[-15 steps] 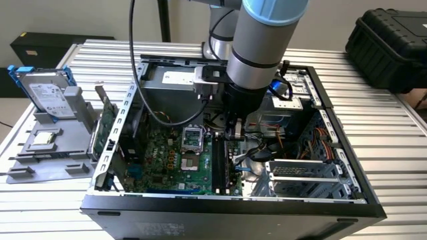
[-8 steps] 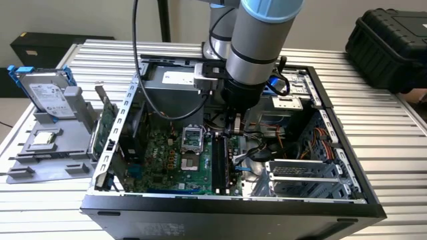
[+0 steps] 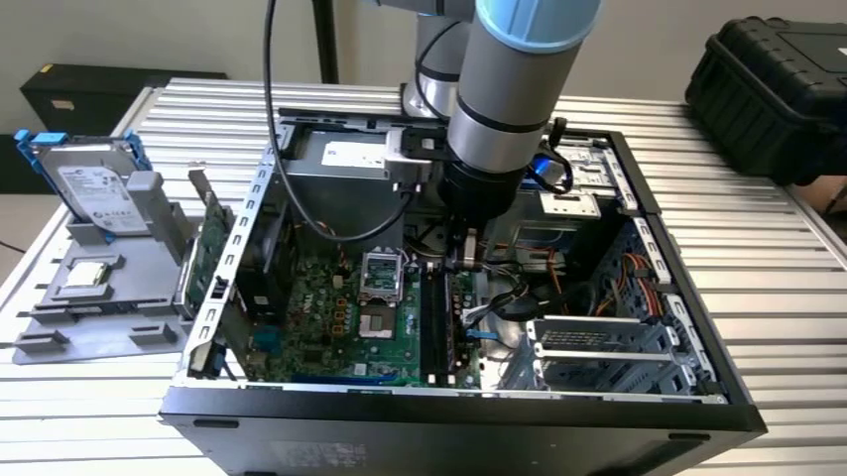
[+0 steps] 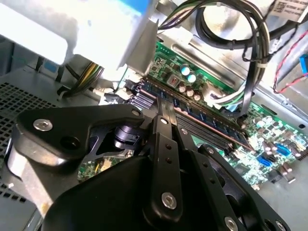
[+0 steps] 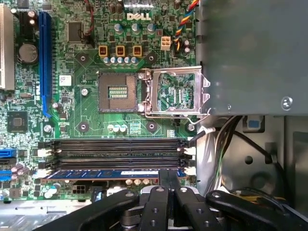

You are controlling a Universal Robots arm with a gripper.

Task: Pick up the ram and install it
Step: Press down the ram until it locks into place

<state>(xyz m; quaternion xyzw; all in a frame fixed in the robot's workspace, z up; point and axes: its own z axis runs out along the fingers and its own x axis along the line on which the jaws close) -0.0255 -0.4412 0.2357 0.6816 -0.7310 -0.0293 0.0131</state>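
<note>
Standing over the open computer case (image 3: 662, 297) on the ribbed metal table (image 3: 781, 258), going from the exterior view's left: a grey holder (image 3: 93, 297) carries the silver hard drive (image 3: 99, 188) in its blue frame and a small square chip (image 3: 87, 275), then a green expansion card (image 3: 209, 248) stands on edge against the case's side wall, then comes the green motherboard (image 3: 317, 317) with its open processor socket (image 3: 380, 288), and over the memory slots the arm (image 3: 510, 99) reaches straight down with the gripper (image 3: 462, 260) low inside the case; at the exterior view's right sit the drive cages (image 3: 596, 347) and, off the case, a black hard case (image 3: 775, 89). From there the ram is hard to make out under the arm, but the first wrist view looks straight down on the board and shows the ram (image 5: 113, 173) lying along the slot nearest the gripper (image 5: 168, 179), with three empty black slots (image 5: 115, 153) beside it and the socket's metal frame (image 5: 177, 94) beyond. The second wrist view sees the same stick from a slant: the ram (image 4: 202, 118) stands on edge in its slot, and the gripper (image 4: 165, 109) has its narrow fingers (image 4: 169, 115) drawn close together around the ram's upper edge. Bundled black cables (image 4: 236, 29) loop just past the far end of the slots, and a grey metal box (image 5: 255, 53) hangs over the board's corner
</note>
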